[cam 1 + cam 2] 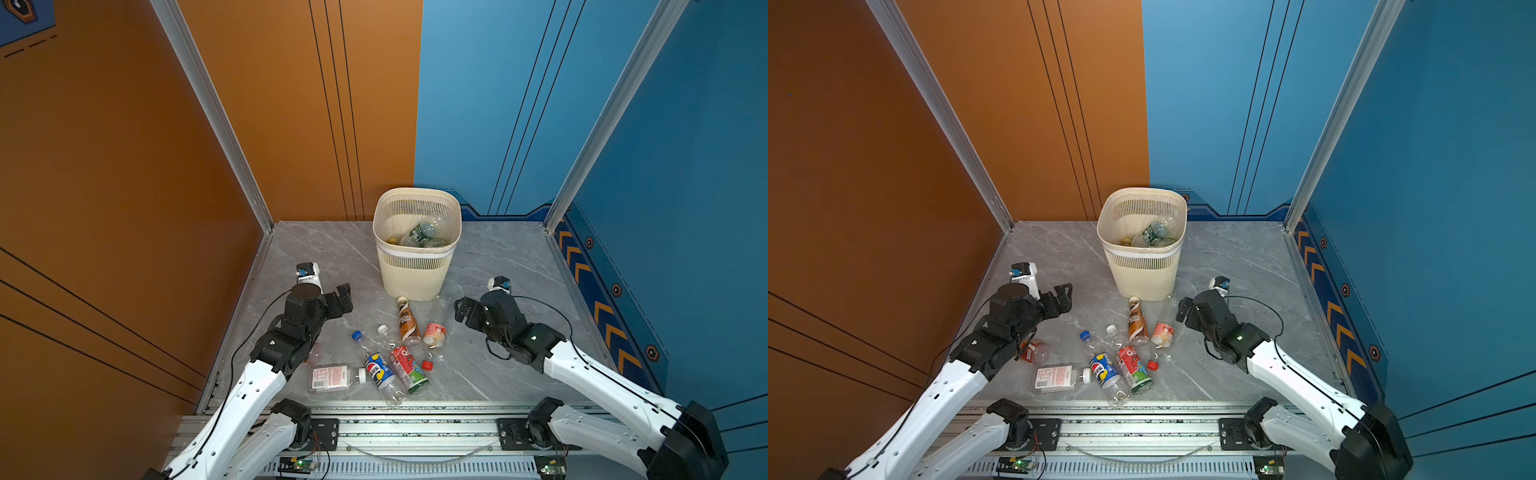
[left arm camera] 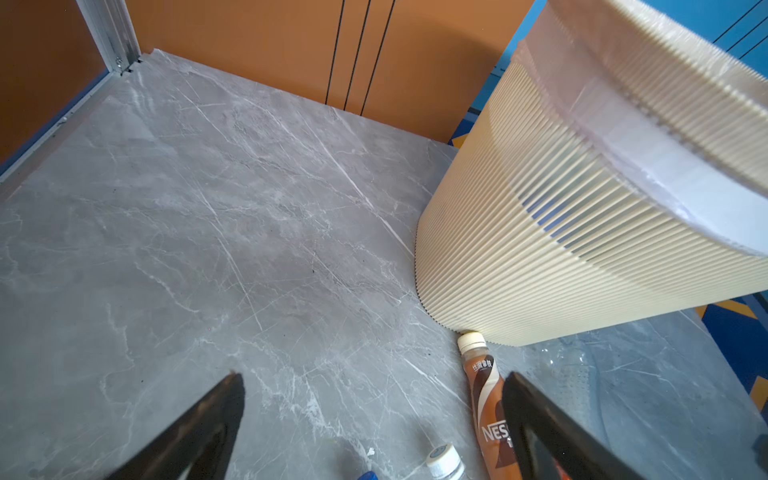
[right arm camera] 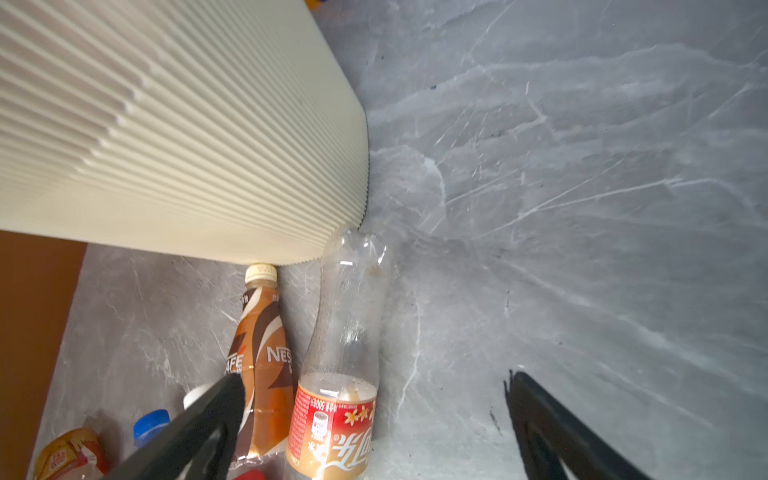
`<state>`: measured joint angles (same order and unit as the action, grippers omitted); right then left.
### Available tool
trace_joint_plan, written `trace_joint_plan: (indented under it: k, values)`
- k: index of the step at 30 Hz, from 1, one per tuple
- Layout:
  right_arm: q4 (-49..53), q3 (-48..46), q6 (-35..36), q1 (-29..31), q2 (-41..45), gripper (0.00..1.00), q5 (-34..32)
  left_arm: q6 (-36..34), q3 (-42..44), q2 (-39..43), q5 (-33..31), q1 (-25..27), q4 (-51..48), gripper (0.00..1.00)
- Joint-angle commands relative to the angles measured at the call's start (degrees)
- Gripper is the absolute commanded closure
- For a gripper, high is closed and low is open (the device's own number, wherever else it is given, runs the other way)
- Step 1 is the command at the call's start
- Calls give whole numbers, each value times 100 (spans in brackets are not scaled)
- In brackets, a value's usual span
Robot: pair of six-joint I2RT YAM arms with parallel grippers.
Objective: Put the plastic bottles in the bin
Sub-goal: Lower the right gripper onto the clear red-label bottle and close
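One bin (image 1: 415, 274); outside it one Nescafé bottle (image 1: 408, 324), one Pepsi bottle (image 1: 378, 370), one Coca-Cola bottle (image 1: 435, 332), one Qoo bottle (image 1: 409, 368), two other bottles (image 1: 330, 378) (image 1: 1034, 351).

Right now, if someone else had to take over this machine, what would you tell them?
Hands: both open and empty, left hand left of the bin, right hand right of it.
Done: a few bottles lie in the bin.
To do: about six loose bottles on the table in front of the bin; the brown coffee bottle lies nearest, cap at the bin's foot.
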<state>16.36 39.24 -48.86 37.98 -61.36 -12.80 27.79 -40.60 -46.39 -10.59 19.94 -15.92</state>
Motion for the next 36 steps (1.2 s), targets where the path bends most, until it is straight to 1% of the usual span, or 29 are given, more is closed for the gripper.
trace_joint_plan:
  k: [1,6,8,12,18,22,27,32,36]
  values:
    - [-340,91,-429,375,-396,0,-360,164,43,-19,48,-61,-82,2]
    - [-498,367,-636,850,-1173,0,-501,189,67,-17,97,-118,-126,2]
    - [-516,451,-755,951,-1444,0,-550,213,90,-2,107,-148,-141,2]
    - [-835,426,-987,1017,-1853,0,-473,272,128,60,118,-190,-209,2]
    - [-924,461,-1099,1041,-2272,0,-699,315,231,173,150,-283,-240,2]
    - [-1005,488,-1110,1037,-2570,3,-742,302,286,194,186,-324,-229,3]
    - [-913,601,-1151,1036,-2858,11,-802,347,325,223,269,-408,-237,2]
    - [-919,591,-1225,1002,-2960,31,-849,437,349,224,357,-509,-268,2]
    - [-926,521,-1202,969,-2905,41,-978,400,421,218,341,-553,-206,2]
